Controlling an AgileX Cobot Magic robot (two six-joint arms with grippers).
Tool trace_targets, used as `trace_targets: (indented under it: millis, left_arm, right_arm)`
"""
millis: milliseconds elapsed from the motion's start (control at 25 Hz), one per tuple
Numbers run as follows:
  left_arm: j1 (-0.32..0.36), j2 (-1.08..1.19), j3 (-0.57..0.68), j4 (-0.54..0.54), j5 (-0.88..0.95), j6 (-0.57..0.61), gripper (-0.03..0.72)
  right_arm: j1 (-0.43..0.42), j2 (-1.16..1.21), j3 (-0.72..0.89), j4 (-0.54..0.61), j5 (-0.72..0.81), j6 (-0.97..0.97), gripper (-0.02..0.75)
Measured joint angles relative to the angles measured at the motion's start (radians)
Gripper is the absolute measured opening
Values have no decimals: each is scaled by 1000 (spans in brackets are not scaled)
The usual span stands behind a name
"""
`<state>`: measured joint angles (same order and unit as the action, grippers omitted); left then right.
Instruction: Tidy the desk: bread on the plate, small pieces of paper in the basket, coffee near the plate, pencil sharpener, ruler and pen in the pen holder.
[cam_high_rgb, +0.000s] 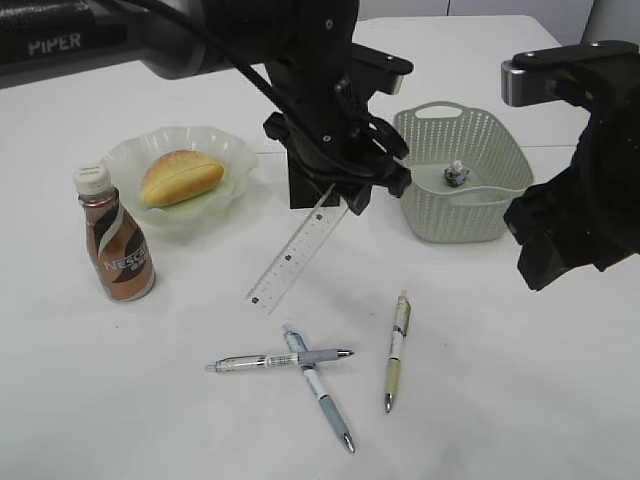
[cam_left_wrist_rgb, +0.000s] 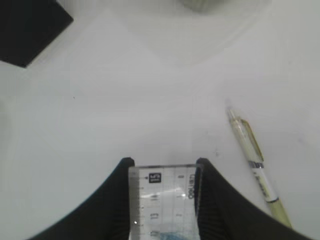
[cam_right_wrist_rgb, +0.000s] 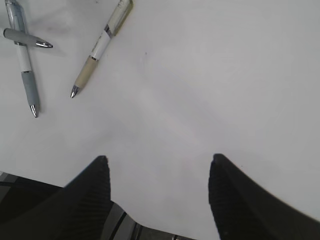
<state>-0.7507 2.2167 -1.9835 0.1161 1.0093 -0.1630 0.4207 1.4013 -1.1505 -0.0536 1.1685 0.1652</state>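
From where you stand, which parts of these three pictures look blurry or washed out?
Exterior view: sharp, though the white desk glares. Left wrist view: the ruler between the fingers is soft; the desk is washed out. Right wrist view: the dark fingers blur; the pens stay fairly crisp.

Bread (cam_high_rgb: 181, 177) on plate (cam_high_rgb: 228, 150), coffee (cam_high_rgb: 116, 238) just left of it

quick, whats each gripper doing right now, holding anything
left gripper: shut on the ruler, lifted over the desk.
right gripper: open, holding nothing.
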Motion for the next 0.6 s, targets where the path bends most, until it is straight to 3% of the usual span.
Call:
trace_targets:
  millis: [600]
  left_arm:
    - [0,0,-34,164,-276,-2,261]
  right_arm:
    - [0,0,0,2,2,0,485]
